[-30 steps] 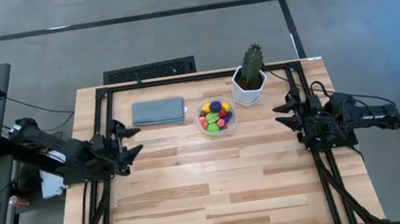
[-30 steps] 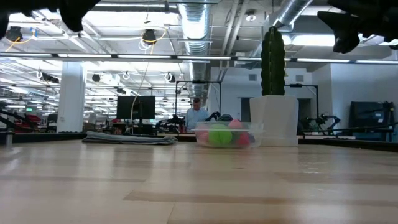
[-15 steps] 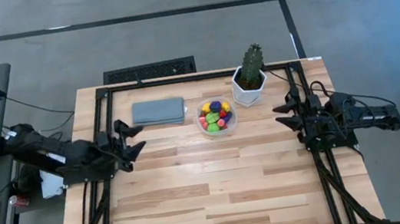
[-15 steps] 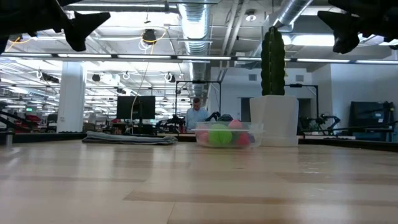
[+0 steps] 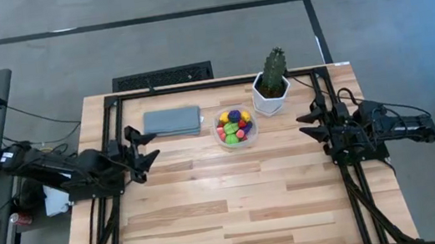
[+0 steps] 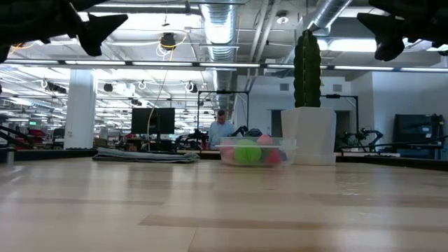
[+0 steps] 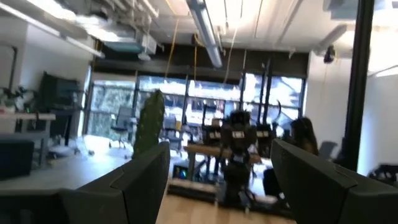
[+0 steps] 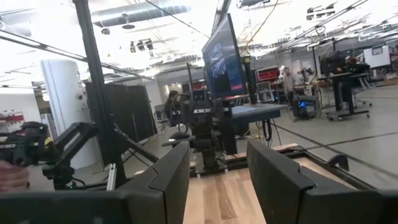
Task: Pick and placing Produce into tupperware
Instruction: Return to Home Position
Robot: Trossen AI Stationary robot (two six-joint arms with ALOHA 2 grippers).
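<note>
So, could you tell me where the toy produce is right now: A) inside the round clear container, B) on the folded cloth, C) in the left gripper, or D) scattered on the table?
A: the high view shows the colourful produce piled inside the clear container, which stands between the folded cloth and the cactus pot.

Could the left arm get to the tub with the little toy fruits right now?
Probably yes. The left claw hangs open at the left edge of the table, and only bare wood lies between it and the tub; the folded cloth sits aside.
</note>
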